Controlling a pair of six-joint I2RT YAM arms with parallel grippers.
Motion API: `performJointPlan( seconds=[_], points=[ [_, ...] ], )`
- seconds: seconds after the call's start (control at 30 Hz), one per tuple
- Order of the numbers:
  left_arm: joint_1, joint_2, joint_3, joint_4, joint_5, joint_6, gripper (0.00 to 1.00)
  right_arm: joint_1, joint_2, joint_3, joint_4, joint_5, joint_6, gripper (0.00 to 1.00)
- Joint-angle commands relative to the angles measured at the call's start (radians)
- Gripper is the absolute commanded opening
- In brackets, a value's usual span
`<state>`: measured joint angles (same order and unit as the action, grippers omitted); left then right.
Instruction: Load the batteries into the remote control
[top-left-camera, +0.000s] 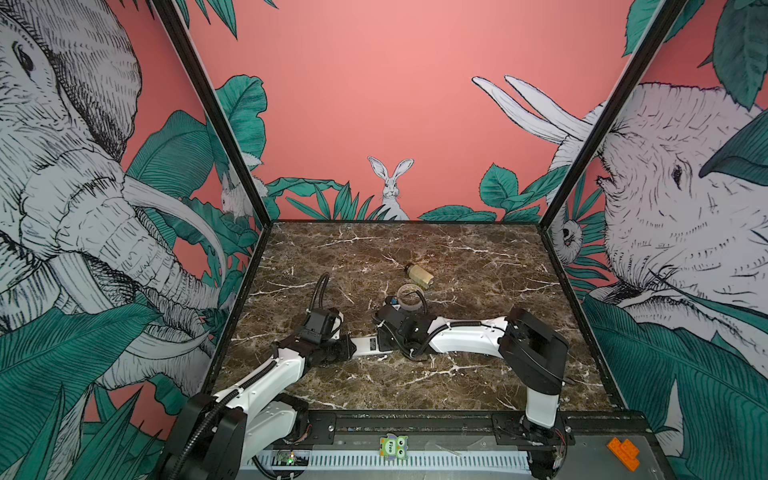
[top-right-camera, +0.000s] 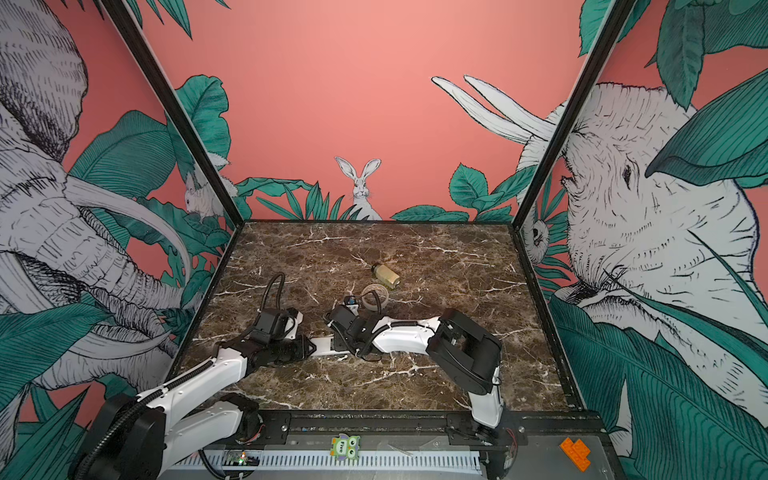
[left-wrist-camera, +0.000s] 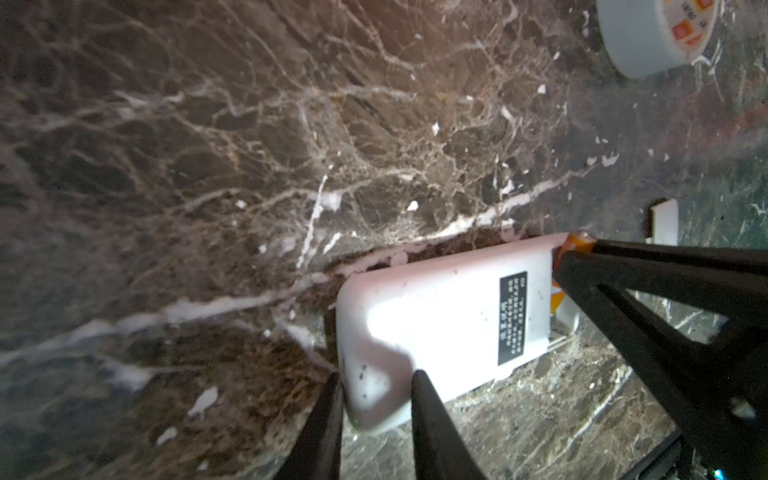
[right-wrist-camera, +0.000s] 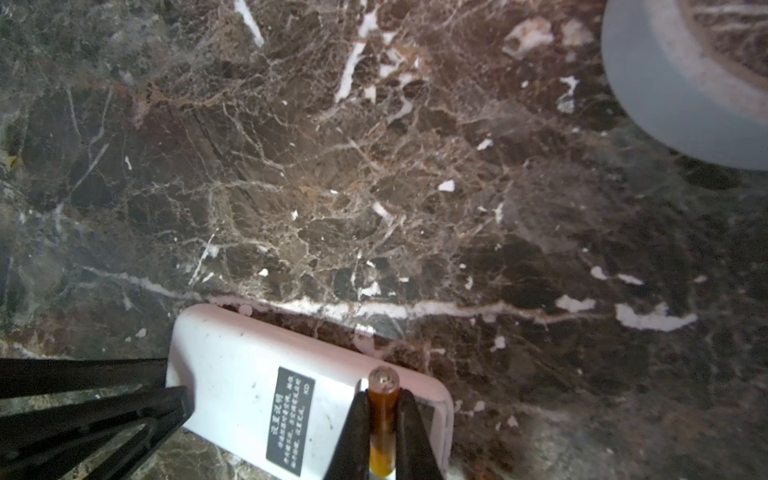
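**Battery poised over the remote**

Top views: the remote control lies flat, white back up. Left wrist: my left gripper stands narrow at its end; gripping or not, I cannot tell. Right wrist: my right gripper pinches a battery over the other end. Next, I judge: lower it in lengthwise, then press flat.

Robot lab booth; mural walls, marble tabletop, rail-mounted arms

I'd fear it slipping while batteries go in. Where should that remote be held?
Across its narrow sides at the plain end, coming from the left. The remote lies flat, back up, and the right gripper holds a battery at the bay on the other end.
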<state>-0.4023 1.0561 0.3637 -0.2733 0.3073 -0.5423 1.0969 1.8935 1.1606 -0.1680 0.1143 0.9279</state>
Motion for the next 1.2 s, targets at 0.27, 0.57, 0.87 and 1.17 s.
performJointPlan(
  seconds=[0.27, 0.57, 0.87, 1.17],
  points=[
    [-0.015, 0.010, -0.057, 0.019, 0.032, -0.010, 0.26, 0.013, -0.016, -0.033, 0.042, -0.017, 0.109, 0.08],
    [-0.015, 0.026, -0.054, 0.018, 0.033, -0.006, 0.26, 0.007, -0.024, -0.049, 0.069, -0.048, 0.112, 0.05],
    [-0.015, 0.045, -0.049, 0.023, 0.038, -0.001, 0.27, -0.001, -0.019, -0.050, 0.078, -0.082, 0.106, 0.03],
    [-0.015, 0.044, -0.049, 0.019, 0.039, -0.001, 0.27, -0.006, -0.022, -0.049, 0.061, -0.092, 0.100, 0.01]
  ],
)
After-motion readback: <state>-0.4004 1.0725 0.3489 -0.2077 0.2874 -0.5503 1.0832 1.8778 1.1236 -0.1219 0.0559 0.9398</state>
